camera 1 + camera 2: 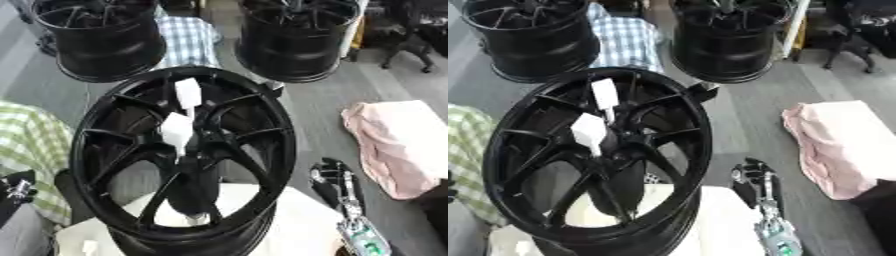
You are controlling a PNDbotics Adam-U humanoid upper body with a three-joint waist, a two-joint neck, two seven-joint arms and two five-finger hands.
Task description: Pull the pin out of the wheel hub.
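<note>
A black multi-spoke wheel hub (105, 150) stands tilted on a white stand (289, 225) in the middle. At its centre sits a white pin (178, 129). A second white piece (188, 92) stands on its own thin stem above it. My right hand (335, 179) rests low to the right of the rim, fingers up and relaxed, holding nothing and apart from the wheel. Only a small part of my left hand (16, 189) shows at the lower left edge, away from the hub.
Two more black wheels (101, 37) (297, 37) stand behind, with a blue checked cloth (188, 40) between them. A pink cloth (398, 145) lies to the right and a green checked cloth (31, 145) to the left. Grey floor shows between the wheel and the pink cloth.
</note>
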